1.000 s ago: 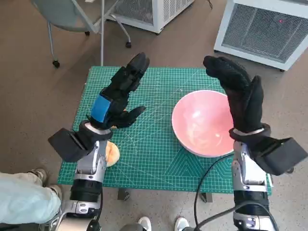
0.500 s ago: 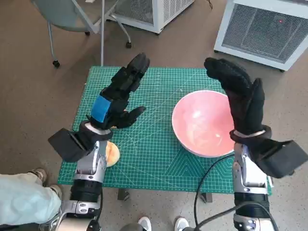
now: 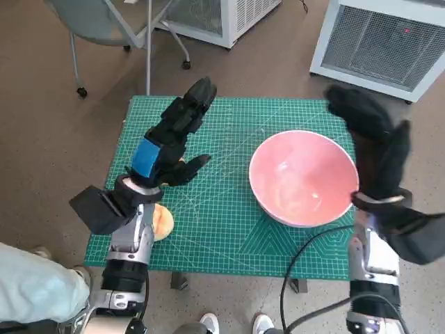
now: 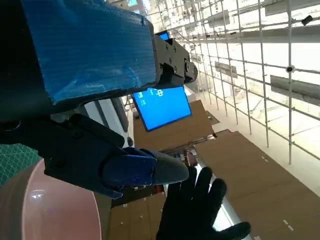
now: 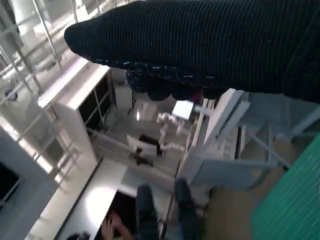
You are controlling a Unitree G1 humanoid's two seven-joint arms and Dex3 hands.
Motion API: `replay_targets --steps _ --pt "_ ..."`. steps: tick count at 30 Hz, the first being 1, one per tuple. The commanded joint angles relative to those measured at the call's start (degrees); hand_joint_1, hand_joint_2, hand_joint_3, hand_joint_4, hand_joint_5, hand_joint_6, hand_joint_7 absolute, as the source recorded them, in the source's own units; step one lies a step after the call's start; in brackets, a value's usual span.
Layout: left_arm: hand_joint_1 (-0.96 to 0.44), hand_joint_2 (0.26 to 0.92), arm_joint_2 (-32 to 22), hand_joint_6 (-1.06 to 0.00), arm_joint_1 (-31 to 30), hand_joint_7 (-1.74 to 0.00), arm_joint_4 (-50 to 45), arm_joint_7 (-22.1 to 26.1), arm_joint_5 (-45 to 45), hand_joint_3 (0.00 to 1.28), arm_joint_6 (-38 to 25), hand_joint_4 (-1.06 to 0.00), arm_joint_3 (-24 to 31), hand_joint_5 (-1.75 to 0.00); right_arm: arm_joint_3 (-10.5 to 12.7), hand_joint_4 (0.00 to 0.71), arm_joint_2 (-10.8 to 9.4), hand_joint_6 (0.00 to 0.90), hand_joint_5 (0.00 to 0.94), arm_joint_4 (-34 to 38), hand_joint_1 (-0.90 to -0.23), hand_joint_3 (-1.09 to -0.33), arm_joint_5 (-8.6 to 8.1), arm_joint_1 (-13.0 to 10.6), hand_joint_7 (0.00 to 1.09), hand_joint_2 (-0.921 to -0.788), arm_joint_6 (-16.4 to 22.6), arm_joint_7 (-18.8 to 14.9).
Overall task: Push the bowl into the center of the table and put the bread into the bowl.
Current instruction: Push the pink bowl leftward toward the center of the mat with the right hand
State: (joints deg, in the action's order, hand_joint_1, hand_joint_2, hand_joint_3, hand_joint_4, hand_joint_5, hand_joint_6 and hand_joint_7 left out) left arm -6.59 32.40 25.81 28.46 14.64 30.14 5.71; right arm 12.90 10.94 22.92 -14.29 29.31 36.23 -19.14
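Right hand (image 3: 373, 149) is up off the mat, fingers spread and holding nothing, just past the far-right rim of the bowl (image 3: 303, 177). My read is it's moving off to the right, away from the bowl, and it isn't touching the rim as far as I can tell. In its own wrist view you only get the glove (image 5: 200, 50) as a dark band, so no help there

Left hand (image 3: 170, 139) is also empty, fingers stretched out and apart, hovering well to the left of the bowl. Looks like it's just waiting its turn

The bowl is pink, empty, upright, and sits on the right half of the green mat (image 3: 215, 223), near the right edge, so the push isn't done yet. The bread (image 3: 162, 223) is way off to the left of the bowl, near the mat's front-left corner, half hidden under the left forearm. Nobody's touching it

Left wrist view catches a slice of the bowl and the glove beyond it
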Motion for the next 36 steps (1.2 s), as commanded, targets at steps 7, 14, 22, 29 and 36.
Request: replay_targets --steps 7,14,22,29,36 --pt "-0.60 0.921 -0.1 -0.28 -0.5 -0.06 0.1 0.2 1.0 0.30 -0.1 -0.18 0.5 0.00 5.3 0.160 2.7 -0.001 0.002 14.6 -0.646 -0.781 1.59 -1.2 0.42 -0.921 7.9 4.0" --pt "-0.60 0.921 0.0 -0.28 -0.4 -0.06 0.2 -0.1 1.2 0.30 -0.3 -0.18 0.5 0.00 7.3 0.163 4.2 0.003 0.003 27.2 -0.616 -0.802 2.06 0.6 0.47 -0.921 13.0 6.2" --pt "-0.60 0.921 0.1 -0.28 -0.5 -0.06 -0.4 -0.6 0.9 0.31 -0.8 -0.18 0.3 0.00 7.8 0.161 4.0 0.023 0.001 37.2 -0.578 -0.839 2.90 2.8 0.50 -0.921 14.2 9.7" --pt "-0.60 0.921 -0.2 -0.28 -0.4 -0.05 -0.5 -0.7 0.5 0.31 -1.0 -0.18 0.2 0.00 8.1 0.196 2.7 0.071 0.017 43.0 -0.550 -0.861 2.38 4.8 0.53 -0.921 11.6 11.3" --pt "-0.60 0.921 -0.8 -0.28 -0.6 -0.05 -0.8 -0.6 0.5 0.31 -1.3 -0.18 0.3 0.00 9.2 0.210 0.7 0.100 0.019 46.7 -0.541 -0.868 0.93 7.1 0.54 -0.921 8.0 10.6"
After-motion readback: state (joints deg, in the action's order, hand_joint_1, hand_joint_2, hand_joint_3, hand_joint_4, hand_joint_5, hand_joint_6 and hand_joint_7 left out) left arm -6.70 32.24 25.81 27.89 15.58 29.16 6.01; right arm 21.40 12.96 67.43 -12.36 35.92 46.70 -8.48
